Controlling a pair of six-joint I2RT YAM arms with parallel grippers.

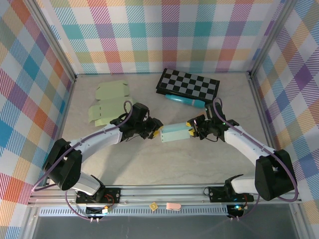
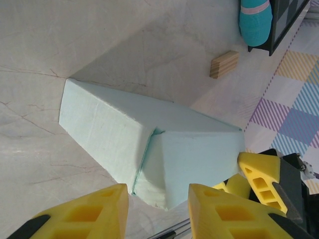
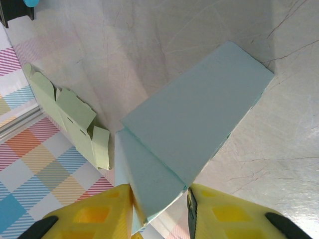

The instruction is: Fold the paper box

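Note:
The pale blue paper box lies in the middle of the table, folded into a long closed shape, between my two grippers. My left gripper is at its left end. In the left wrist view the box pokes a corner between the yellow fingers, and the left gripper stands open with small gaps to either side. My right gripper is at the right end. In the right wrist view both fingers of the right gripper stand part open around the box's end, so it is not yet shut on it.
Flat green box blanks lie at the back left, also seen as green blanks. A checkerboard and a teal pen lie behind the box. A small wooden block sits beyond it. Patterned walls enclose the table.

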